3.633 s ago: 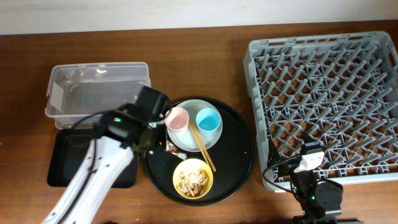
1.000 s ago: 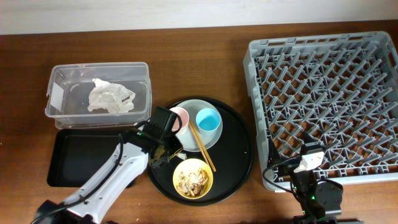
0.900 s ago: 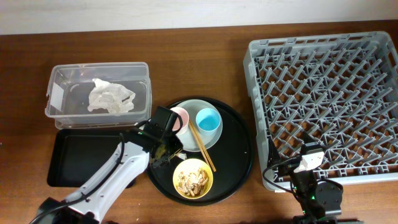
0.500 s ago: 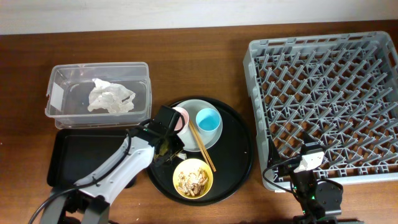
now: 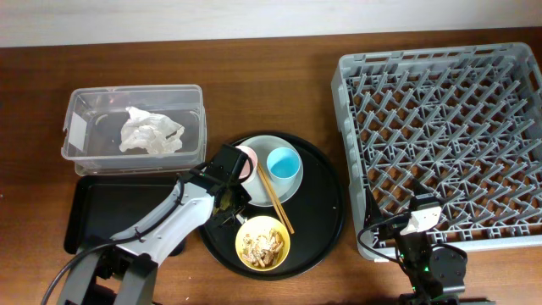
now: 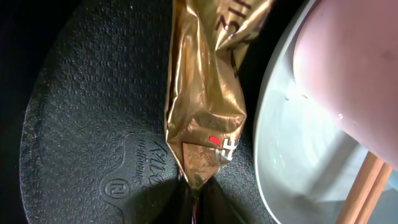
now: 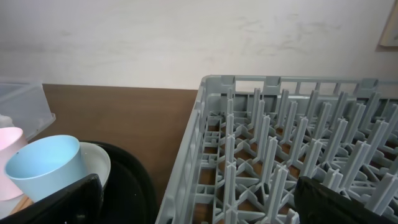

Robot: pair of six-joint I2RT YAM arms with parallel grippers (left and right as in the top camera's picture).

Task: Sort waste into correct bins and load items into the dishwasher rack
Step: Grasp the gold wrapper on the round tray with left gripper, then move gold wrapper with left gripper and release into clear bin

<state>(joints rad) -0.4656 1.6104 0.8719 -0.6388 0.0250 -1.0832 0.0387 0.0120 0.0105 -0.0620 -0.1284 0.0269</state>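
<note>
- A brown wooden worktop (image 5: 279, 93) runs below a pale wall (image 5: 254, 17).
- The grey rack (image 5: 347, 127) stands on the right; no dishes show among its pegs.
- At far left, the clear tub (image 5: 76, 106) holds the crumpled tissue (image 5: 148, 131). The shallow black tray (image 5: 102, 216) lies just in front of the tub.
- In the middle, a round tray (image 5: 326, 212) carries the plate (image 5: 269, 144).
- The pink cup (image 5: 248, 159) and the blue cup (image 5: 284, 163) stand side by side on the plate. The chopsticks (image 5: 275, 199) slant across the plate's edge toward the bowl.
- The yellow bowl (image 5: 285, 246) sits nearest the front and holds the food scraps (image 5: 261, 244).
- The gold wrapper (image 6: 202, 106) lies on the round tray just beside the plate's rim. The left fingers (image 6: 184, 208) are clenched on its lower tip.
- The wrapper has dark red lettering at its top, cut off and unreadable, and a small red and white mark lower down.
- The round tray's surface bears embossed script and a circled letter.
- The right fingers (image 7: 62, 199) are spread wide apart, grasping nothing, by the rack's near corner.
</note>
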